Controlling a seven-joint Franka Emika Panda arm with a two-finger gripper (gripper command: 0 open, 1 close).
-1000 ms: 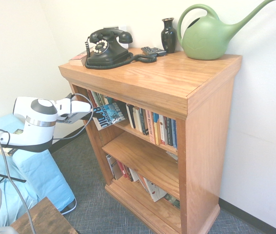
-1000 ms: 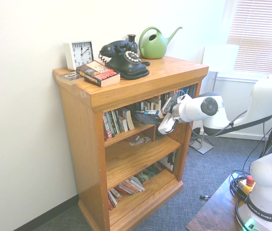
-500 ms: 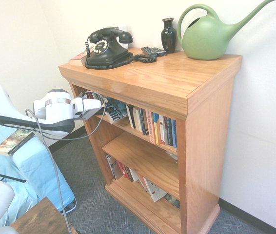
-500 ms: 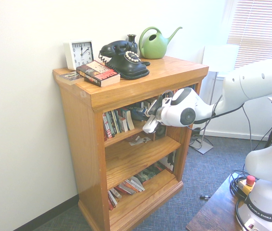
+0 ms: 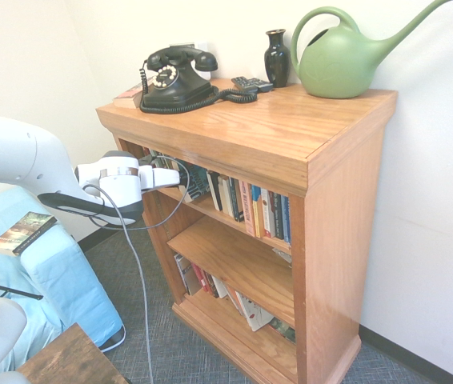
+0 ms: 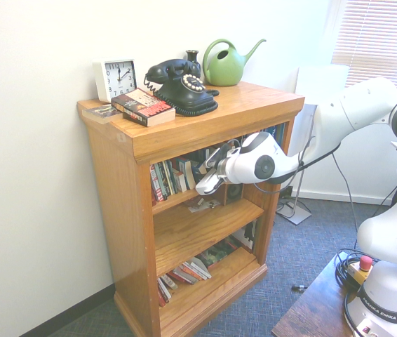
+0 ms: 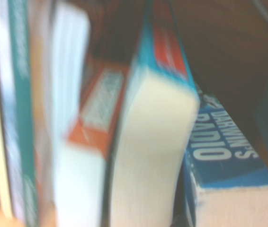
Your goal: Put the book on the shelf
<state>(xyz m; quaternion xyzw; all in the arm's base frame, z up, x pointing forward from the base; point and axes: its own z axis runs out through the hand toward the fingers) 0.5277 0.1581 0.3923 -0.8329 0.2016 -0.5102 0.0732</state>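
Gripper (image 5: 180,178) jaws clamped on the book (image 5: 194,182), already inside the shelf (image 5: 210,210) among upright spines.

A black rotary telephone (image 5: 177,76) sits on the bookcase's top board (image 5: 290,128), its coiled cord trailing toward a dark remote (image 5: 252,83). Behind stand a black vase (image 5: 277,58) and a green watering can (image 5: 346,56). A white clock (image 6: 115,78) stands by the wall, a thick red-and-black book (image 6: 143,107) lying flat just beside it. Leaning books (image 5: 218,292) fill the bottom tier.
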